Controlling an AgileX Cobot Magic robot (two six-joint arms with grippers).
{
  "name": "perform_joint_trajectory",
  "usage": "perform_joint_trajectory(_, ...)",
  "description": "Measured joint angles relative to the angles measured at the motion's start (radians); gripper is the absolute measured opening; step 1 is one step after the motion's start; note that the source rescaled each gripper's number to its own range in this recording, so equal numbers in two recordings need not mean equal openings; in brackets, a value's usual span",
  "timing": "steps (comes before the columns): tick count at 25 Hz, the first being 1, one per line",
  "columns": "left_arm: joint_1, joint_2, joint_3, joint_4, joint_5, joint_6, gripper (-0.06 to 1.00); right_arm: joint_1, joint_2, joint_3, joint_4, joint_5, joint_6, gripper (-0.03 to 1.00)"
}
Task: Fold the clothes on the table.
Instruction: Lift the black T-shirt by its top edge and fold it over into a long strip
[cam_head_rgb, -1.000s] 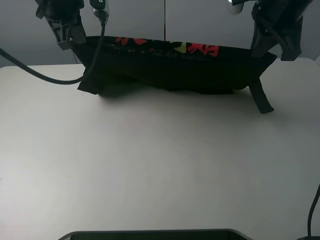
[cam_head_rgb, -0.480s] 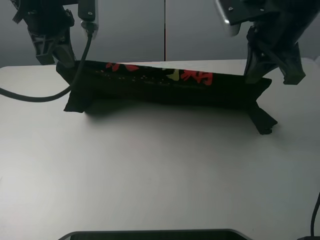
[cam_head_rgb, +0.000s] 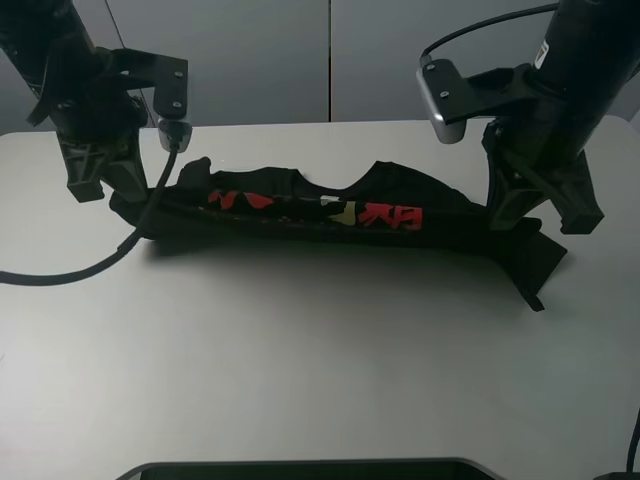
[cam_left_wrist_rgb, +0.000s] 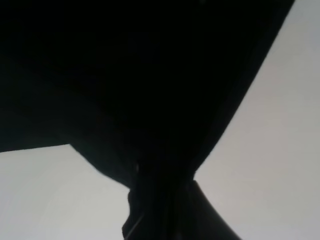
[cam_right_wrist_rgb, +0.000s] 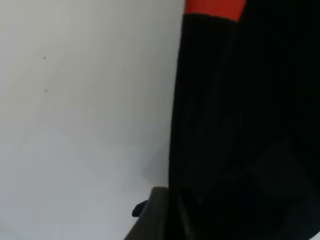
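Across the far half of the tabletop, a black short-sleeved cotton T-shirt (cam_head_rgb: 300, 232) with red and yellow printed characters (cam_head_rgb: 385, 214) on its chest is held stretched sideways as a long, bunched band between the two arms. Its middle is held clear of the large plain white matte table (cam_head_rgb: 300, 380), and both ends are raised too. At the right end a loose black flap (cam_head_rgb: 538, 268) of the same garment hangs down and touches the surface.

The left gripper (cam_head_rgb: 118, 195) stands at the T-shirt's left end with its jaws closed on a gathered pinch of cloth. The left wrist view shows the dark fabric narrowing into a tight twist that runs straight into the grip, with bare table on either side. The right gripper (cam_head_rgb: 508, 212) stands at the opposite end, likewise clamped on the cloth. In the right wrist view the black fabric, with a patch of red print, falls past one grey finger (cam_right_wrist_rgb: 157, 215) and covers the rest of the jaws.

A black cable (cam_head_rgb: 60, 275) droops from the left arm and curves over the near-left part of the table, just beside the T-shirt's left end.
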Motion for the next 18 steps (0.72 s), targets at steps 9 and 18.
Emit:
perform_joint_trajectory(9, -0.002, 0.0, 0.024, 0.11, -0.306, -0.242, 0.0, 0.001, -0.002, 0.0, -0.269, -0.259, 0.356, 0.0)
perform_joint_trajectory(18, -0.002, 0.035, 0.076, 0.216, -0.535, -0.337, 0.0, 0.001, 0.061, 0.001, -0.484, -0.486, 0.571, 0.0)
